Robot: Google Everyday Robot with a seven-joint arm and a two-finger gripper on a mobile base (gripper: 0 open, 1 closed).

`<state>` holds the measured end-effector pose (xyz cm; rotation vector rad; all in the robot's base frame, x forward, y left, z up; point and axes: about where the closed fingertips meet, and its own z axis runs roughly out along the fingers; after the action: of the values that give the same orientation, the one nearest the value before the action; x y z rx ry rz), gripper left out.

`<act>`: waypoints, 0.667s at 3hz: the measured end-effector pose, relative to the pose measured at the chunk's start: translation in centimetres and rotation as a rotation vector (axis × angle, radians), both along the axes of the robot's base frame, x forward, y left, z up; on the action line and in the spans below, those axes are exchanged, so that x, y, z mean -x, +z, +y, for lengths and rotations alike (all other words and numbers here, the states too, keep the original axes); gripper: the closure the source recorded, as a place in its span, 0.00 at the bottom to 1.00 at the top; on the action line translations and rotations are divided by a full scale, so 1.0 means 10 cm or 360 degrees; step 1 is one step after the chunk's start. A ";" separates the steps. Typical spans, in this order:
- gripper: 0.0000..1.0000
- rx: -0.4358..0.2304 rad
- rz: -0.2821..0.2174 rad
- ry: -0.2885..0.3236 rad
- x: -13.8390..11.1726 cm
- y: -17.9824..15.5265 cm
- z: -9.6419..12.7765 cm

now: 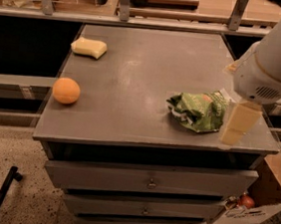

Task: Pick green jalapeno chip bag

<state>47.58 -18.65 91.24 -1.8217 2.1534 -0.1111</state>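
The green jalapeno chip bag (200, 110) lies crumpled on the right side of the grey cabinet top (150, 70), green foil with white edges and an orange-red mark. My gripper (234, 133) hangs from the white arm (271, 62) at the right edge of the cabinet. It sits just to the right of the bag and covers the bag's right end. Nothing is held in it.
An orange ball (66, 90) sits near the left front edge. A pale yellow sponge block (89, 47) lies at the back left. Drawers (149, 182) are below the top. A cardboard box (251, 205) stands on the floor at the right. A railing runs behind.
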 end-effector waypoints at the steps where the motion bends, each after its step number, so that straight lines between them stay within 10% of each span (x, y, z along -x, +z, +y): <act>1: 0.00 0.0046 -0.0044 0.0047 -0.29 -0.36 0.11; 2: 0.00 0.0120 -0.0029 0.0025 -0.54 -0.63 0.12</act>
<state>52.94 -17.40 84.93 -1.8708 2.1497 -0.2070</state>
